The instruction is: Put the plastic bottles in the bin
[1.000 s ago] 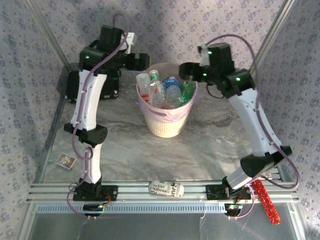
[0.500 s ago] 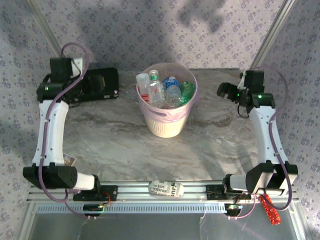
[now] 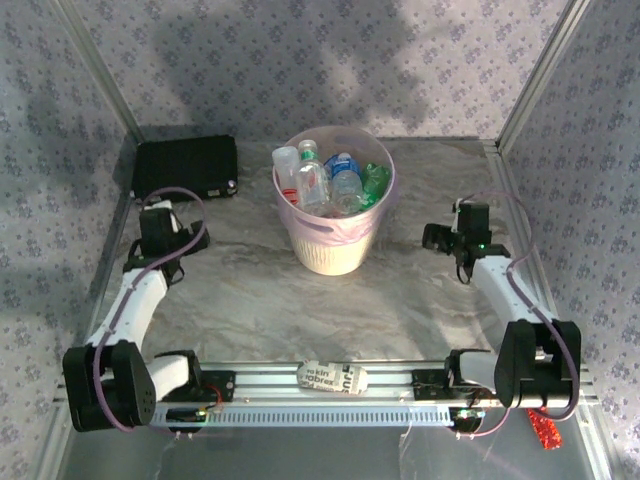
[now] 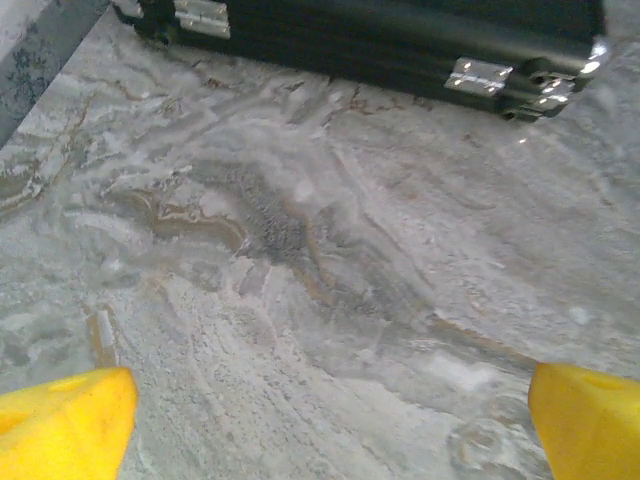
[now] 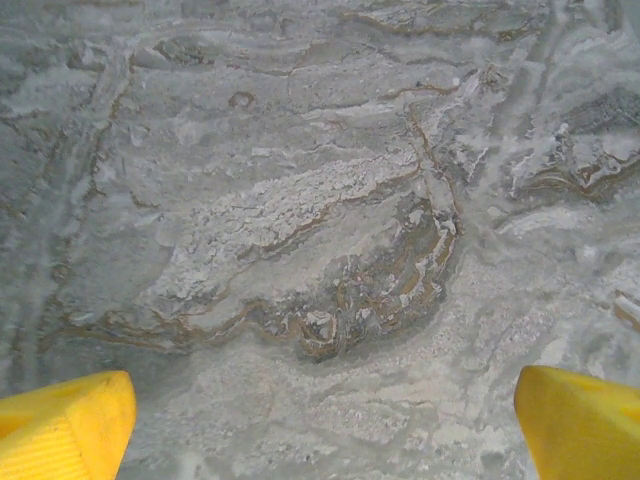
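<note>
The left hand (image 4: 325,425) and right hand (image 5: 320,420) hang spread wide and empty over the desk (image 3: 250,300), the bottles (image 3: 330,182) heaped in the bin (image 3: 335,252) between them, so the job looks finished and next calls only for parking the arms.

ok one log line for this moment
bottles: in bin | left tool: open, empty, over table | right tool: open, empty, over table

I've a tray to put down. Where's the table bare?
Bare: between bin and near rail, and each side of the bin out to the left gripper and right gripper. Crowded: case in the back left corner; bin full of bottles.
</note>
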`<action>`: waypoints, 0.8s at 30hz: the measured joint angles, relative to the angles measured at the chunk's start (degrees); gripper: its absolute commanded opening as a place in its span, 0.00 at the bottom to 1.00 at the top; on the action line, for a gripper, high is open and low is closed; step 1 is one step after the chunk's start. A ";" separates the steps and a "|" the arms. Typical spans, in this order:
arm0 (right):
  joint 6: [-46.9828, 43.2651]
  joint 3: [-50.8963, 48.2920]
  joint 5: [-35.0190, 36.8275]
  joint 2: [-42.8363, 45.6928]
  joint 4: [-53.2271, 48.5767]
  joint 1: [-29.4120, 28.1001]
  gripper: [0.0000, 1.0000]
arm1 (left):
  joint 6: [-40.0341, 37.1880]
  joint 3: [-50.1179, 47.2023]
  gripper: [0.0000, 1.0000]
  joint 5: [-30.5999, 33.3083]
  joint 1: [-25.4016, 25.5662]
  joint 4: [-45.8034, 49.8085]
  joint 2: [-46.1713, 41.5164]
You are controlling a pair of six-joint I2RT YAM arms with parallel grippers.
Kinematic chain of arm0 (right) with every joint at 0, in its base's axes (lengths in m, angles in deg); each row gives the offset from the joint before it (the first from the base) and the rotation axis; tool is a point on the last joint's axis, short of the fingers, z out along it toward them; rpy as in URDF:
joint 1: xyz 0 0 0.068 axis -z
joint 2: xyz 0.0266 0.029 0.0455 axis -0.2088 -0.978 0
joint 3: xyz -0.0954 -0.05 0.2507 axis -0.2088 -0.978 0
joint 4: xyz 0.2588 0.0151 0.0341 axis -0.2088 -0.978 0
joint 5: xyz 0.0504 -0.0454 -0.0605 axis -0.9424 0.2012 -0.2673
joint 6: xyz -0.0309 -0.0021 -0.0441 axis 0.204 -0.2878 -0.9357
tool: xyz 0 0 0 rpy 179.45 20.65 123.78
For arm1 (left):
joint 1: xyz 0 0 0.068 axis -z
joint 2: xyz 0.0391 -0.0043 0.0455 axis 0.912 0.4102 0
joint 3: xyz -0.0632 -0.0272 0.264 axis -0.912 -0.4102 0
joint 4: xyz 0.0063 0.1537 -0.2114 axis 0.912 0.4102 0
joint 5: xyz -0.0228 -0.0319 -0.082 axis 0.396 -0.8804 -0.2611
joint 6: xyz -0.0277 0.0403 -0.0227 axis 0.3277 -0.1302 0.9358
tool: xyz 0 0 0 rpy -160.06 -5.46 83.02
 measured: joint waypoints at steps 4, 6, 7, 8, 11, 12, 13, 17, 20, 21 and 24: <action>-1.92 -5.42 2.49 -0.13 10.38 -1.33 0.99 | 0.02 -8.28 1.00 1.75 0.00 -11.52 0.39; -2.23 -8.24 3.08 -0.17 15.63 -1.33 0.99 | -0.55 -10.95 1.00 2.71 0.00 -16.44 1.84; -2.40 -9.57 3.34 -0.24 17.99 -1.33 0.99 | -0.79 -12.11 1.00 3.08 -0.02 -18.97 2.84; -2.64 -10.62 3.52 -0.46 19.89 -1.36 0.99 | -0.96 -12.98 1.00 3.17 -0.13 -21.22 3.61; -3.96 -13.14 4.11 -1.70 26.23 -1.81 0.99 | -1.42 -15.13 1.00 3.41 -0.85 -27.74 6.56; -4.52 -14.23 4.13 -2.19 28.92 -1.99 0.99 | -1.77 -15.13 1.00 3.39 -0.98 -29.35 7.65; -4.96 -15.08 4.13 -2.60 30.69 -2.10 0.99 | -1.88 -15.10 1.00 3.23 -1.33 -31.47 8.81; -5.92 -17.14 4.09 -3.76 36.50 -2.08 0.99 | -2.56 -14.14 1.00 2.36 -2.01 -37.46 13.35; -6.67 -17.11 3.87 -5.53 40.41 -2.08 0.99 | -3.41 -12.85 1.00 1.20 -2.10 -41.33 17.38; -7.08 -17.09 3.80 -6.12 41.40 -2.08 0.99 | -3.80 -12.44 1.00 0.72 -2.08 -41.51 18.05; -8.26 -17.14 3.67 -7.69 44.13 -2.08 0.99 | -4.92 -12.41 1.00 -0.39 -1.90 -43.78 18.34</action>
